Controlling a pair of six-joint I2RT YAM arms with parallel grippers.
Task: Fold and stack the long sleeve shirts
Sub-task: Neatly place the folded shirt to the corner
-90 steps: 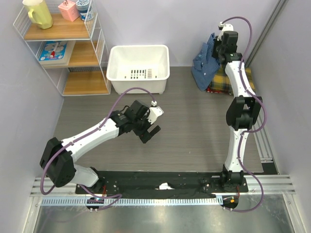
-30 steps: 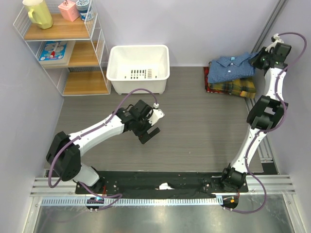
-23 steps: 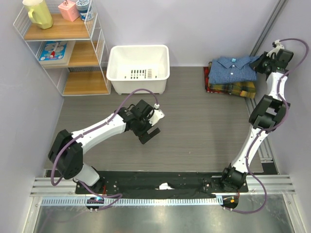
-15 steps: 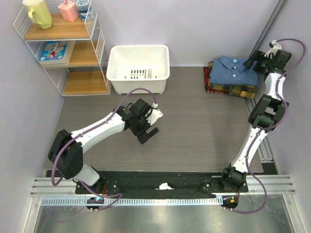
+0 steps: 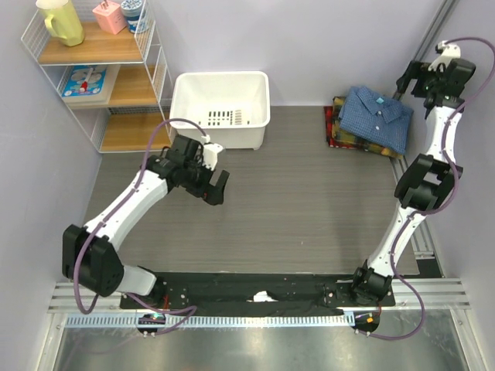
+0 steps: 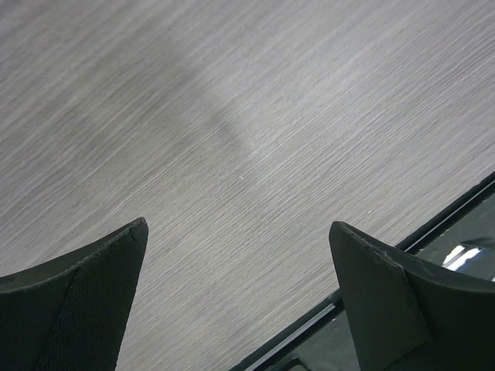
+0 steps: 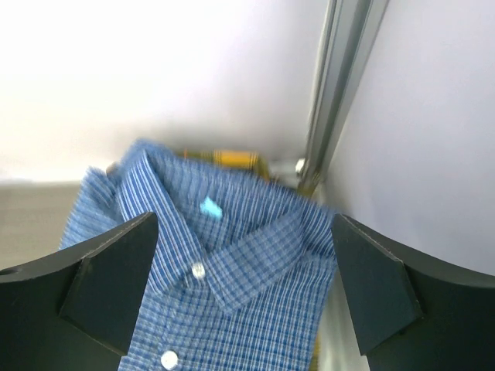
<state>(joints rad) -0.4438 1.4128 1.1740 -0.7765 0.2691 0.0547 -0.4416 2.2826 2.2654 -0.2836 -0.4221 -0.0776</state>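
The black left gripper (image 5: 216, 188) hangs spread wide, arm bent. The black right gripper (image 5: 408, 78), arm outstretched, gapes too.

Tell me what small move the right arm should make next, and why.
Probably pull the right gripper back toward its base: it is open and empty, and the folded blue shirt already lies on the plaid shirt, so the stack looks done.

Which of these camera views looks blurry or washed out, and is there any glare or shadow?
Right wrist view: the blue shirt is soft, the wall behind it blown out to white. Left wrist view: a soft-edged shadow crosses the table, a small glint on the black rail. Top view: sharp, evenly lit, dull sheen on the near metal strip.
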